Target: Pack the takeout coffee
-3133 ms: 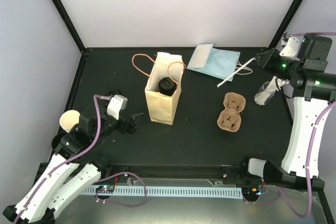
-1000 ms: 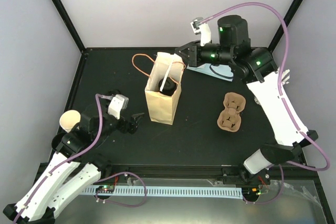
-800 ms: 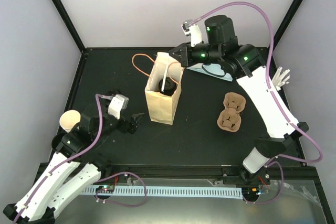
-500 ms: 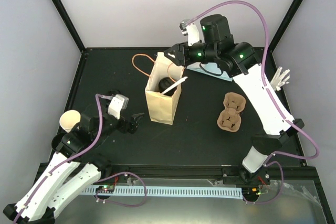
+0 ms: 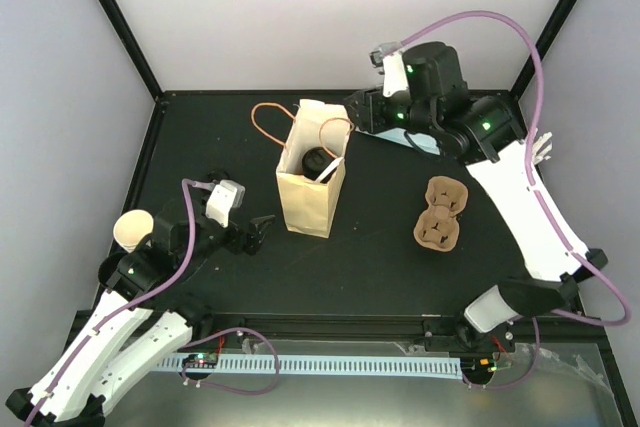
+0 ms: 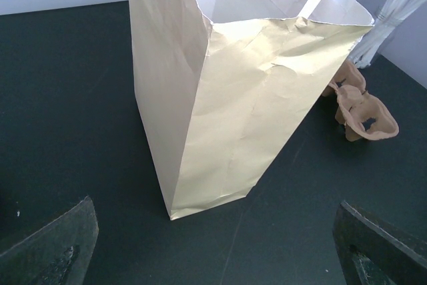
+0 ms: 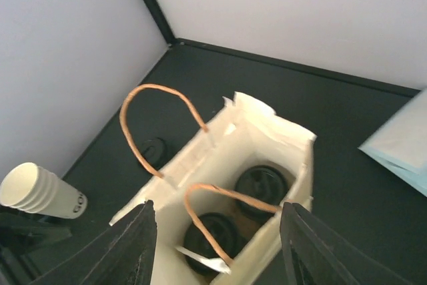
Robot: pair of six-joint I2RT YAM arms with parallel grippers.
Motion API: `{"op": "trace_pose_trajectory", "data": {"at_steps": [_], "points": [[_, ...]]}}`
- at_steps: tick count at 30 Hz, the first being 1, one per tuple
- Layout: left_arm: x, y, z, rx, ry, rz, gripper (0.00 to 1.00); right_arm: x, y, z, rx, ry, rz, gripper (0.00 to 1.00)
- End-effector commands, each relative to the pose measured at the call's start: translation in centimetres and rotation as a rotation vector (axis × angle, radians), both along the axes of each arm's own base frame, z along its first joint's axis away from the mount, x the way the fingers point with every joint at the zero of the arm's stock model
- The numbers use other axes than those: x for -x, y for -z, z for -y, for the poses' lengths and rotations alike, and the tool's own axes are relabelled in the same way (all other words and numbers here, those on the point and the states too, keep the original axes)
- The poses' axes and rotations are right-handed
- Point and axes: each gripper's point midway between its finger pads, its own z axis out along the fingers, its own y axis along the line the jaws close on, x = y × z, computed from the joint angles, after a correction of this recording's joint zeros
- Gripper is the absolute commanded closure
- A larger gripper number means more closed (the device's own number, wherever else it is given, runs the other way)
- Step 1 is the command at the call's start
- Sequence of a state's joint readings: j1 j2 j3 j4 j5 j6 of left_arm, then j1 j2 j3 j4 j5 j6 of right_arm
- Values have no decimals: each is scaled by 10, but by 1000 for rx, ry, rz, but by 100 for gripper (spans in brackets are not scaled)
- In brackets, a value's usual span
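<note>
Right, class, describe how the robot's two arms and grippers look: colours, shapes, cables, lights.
Both the left arm and right arm have white link shells, black joint housings and a looping purple cable. Small green lights glow on the joints. The left gripper and right gripper are black, with blunt wedge-shaped fingers.
</note>
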State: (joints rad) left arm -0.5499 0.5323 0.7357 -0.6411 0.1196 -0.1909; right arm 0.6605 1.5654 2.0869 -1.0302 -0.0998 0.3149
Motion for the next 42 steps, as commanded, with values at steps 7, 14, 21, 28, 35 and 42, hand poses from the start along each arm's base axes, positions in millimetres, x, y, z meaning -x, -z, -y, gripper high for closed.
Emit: {"op": "trace_pose_trajectory", "data": {"at_steps": [7,14,21,28,35,42], "points": [[-4,-3,0,-8,-6,20,1,-6,-4,74,33,238,78,46],[-5,-3,-1,-10,-8,18,1,-7,11,109,35,338,63,44],[-5,-2,0,-12,-8,14,1,-7,36,143,55,426,15,44],[-6,-1,0,-13,-8,12,1,-10,56,175,48,512,-34,44],[-6,-1,0,-14,-9,12,1,-10,76,205,50,585,-93,45],[-5,-1,-1,-12,-11,13,1,-6,96,234,65,674,-161,47]]}}
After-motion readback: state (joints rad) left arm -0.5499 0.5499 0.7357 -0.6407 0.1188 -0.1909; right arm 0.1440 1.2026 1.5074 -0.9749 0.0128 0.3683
